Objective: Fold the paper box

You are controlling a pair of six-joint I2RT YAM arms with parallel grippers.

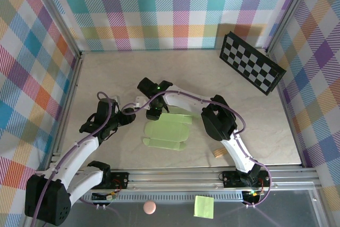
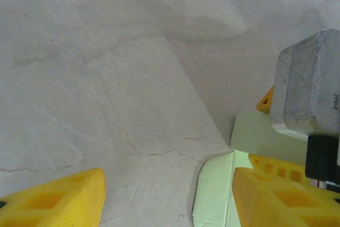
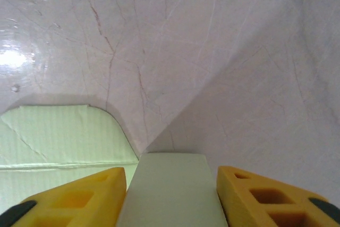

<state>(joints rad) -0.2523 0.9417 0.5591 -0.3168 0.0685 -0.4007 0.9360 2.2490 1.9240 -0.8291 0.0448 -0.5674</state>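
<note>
Overhead cam: the pale lime-green die-cut card paper box (image 1: 169, 131) lies flat on the pale marbled worktop (image 1: 106, 73). Its far edge is right under my right gripper (image 1: 155, 112), and the left gripper (image 1: 125, 119) sits just off to its side.

Left wrist cam: the left gripper (image 2: 167, 184) is spread apart over bare worktop, with a rounded flap of the paper box (image 2: 212, 198) right beside one finger.

Right wrist cam: a raised flap of the paper box (image 3: 170, 184) fills the gap in my right gripper (image 3: 170, 176). I honestly can't tell if it's actually pinched.
</note>
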